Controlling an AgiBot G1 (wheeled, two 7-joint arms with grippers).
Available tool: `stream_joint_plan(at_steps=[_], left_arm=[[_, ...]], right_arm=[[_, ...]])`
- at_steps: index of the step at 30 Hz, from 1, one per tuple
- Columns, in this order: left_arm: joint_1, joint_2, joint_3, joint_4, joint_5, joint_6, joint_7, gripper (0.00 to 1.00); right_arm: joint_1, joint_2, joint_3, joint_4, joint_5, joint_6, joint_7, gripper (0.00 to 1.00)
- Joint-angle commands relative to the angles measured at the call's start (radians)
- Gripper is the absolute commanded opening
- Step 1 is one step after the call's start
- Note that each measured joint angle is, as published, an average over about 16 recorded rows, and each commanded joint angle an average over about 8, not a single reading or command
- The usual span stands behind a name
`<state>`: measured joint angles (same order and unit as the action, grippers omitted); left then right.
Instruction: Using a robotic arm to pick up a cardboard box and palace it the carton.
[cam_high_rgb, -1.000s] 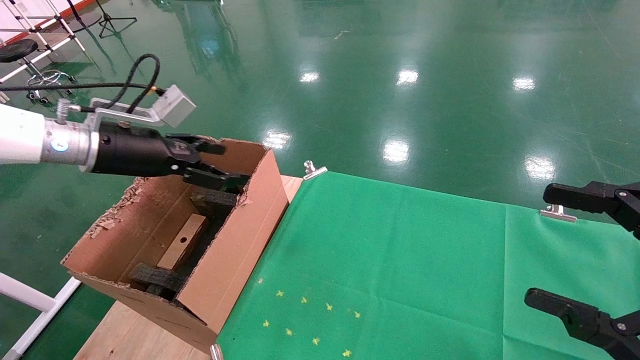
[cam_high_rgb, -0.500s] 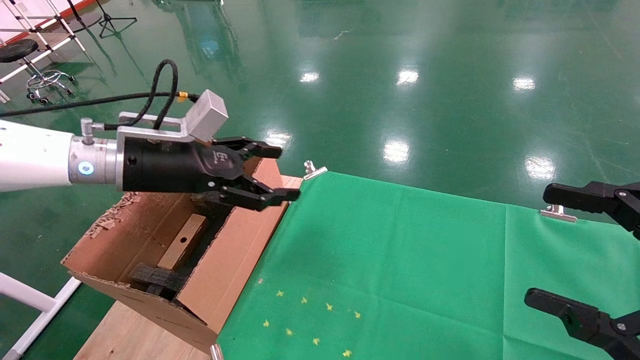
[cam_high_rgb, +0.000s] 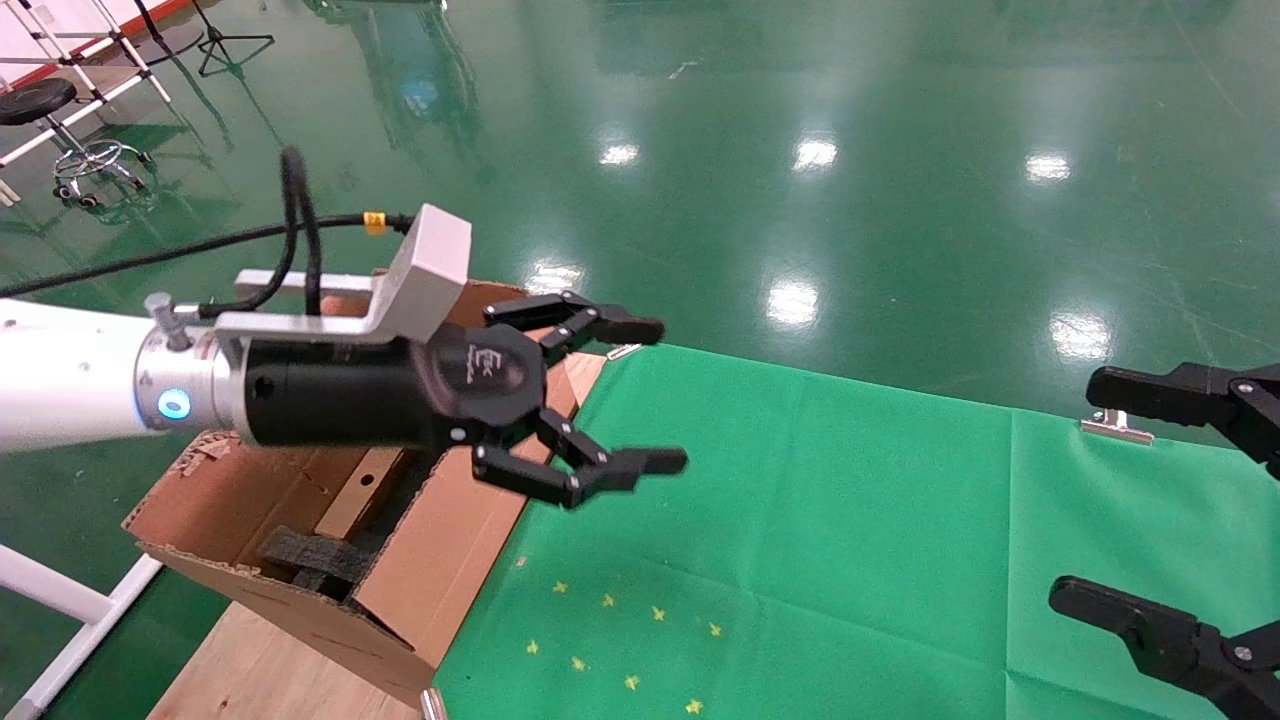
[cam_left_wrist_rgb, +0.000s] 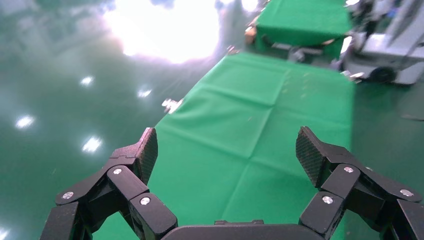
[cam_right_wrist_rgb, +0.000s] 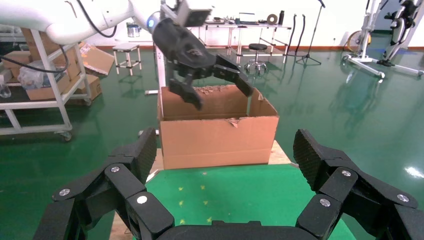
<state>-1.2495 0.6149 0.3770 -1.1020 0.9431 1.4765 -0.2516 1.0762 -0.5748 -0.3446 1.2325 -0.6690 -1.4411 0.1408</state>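
Cardboard carton (cam_high_rgb: 440, 540) sits at eight o'clock, in view; the empty, wide-spread left gripper (cam_high_rgb: 640, 395) should swing well clear of its wall, right gripper (cam_high_rgb: 1180, 510) parked open.

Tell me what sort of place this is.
Probably a robotics lab or test hall: a glossy green floor, wheeled metal racks stacked with cardboard boxes, and a wooden bench under clipped green cloth holding a large ragged brown carton.
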Motion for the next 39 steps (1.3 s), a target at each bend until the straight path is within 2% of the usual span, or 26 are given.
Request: stream_joint_plan(at_steps=[1, 11, 17, 39], left_arm=[[0.029, -0.001, -0.016, -0.03, -0.035, 0.003, 0.011, 1.0], [0.165, -0.003, -0.092, -0.172, -0.201, 0.018, 0.06, 1.0], [0.202, -0.004, -0.113, -0.209, -0.246, 0.022, 0.071, 1.0], [0.179, -0.004, -0.099, -0.185, -0.217, 0.02, 0.065, 1.0]], right_arm=[[0.0, 0.0, 0.0, 0.0, 0.0, 0.0, 0.0, 1.0], [0.0, 0.0, 0.0, 0.0, 0.0, 0.0, 0.0, 1.0], [0.0, 0.0, 0.0, 0.0, 0.0, 0.0, 0.0, 1.0], [0.0, 0.0, 0.0, 0.0, 0.0, 0.0, 0.0, 1.0]])
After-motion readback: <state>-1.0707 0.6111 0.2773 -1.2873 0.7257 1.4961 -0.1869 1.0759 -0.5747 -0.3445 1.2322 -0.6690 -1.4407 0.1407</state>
